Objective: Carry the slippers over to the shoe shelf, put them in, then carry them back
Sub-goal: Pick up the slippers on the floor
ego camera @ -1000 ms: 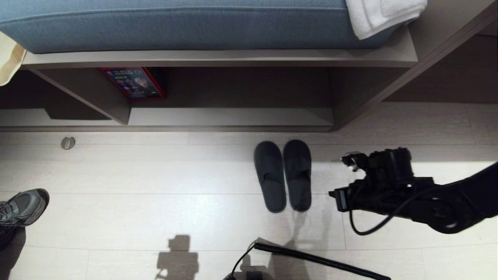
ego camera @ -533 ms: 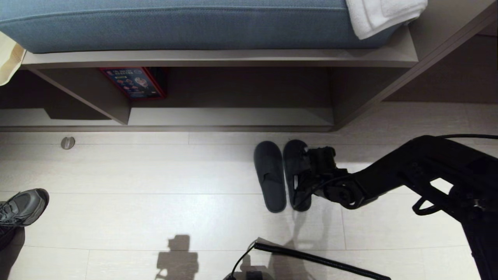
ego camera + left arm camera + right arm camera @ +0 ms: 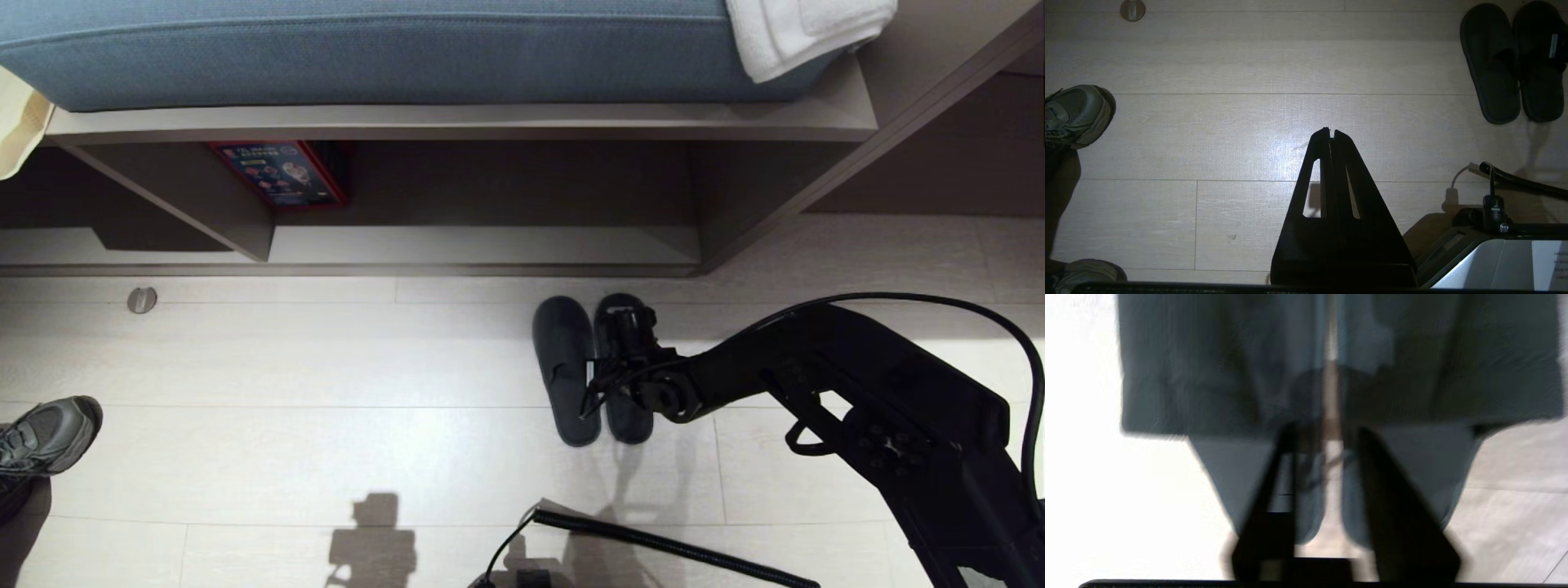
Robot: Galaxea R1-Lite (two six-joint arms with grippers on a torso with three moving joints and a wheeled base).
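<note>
In the head view, your right gripper (image 3: 627,327) hung over the inner edges of the charcoal slippers (image 3: 565,367), which lay side by side on the pale floor (image 3: 326,367) just in front of the shoe shelf (image 3: 490,245). In the left wrist view, your left gripper (image 3: 1330,132) was parked with its fingers pressed together, well apart from the pair, near a grey sneaker (image 3: 1077,114). In the right wrist view, the fingers (image 3: 1278,477) stood parted, straddling the seam between the two slippers. Your likely risk was pinching only one soft upper: the other would have stayed behind, or the floppy fabric could have slid free on lifting.
</note>
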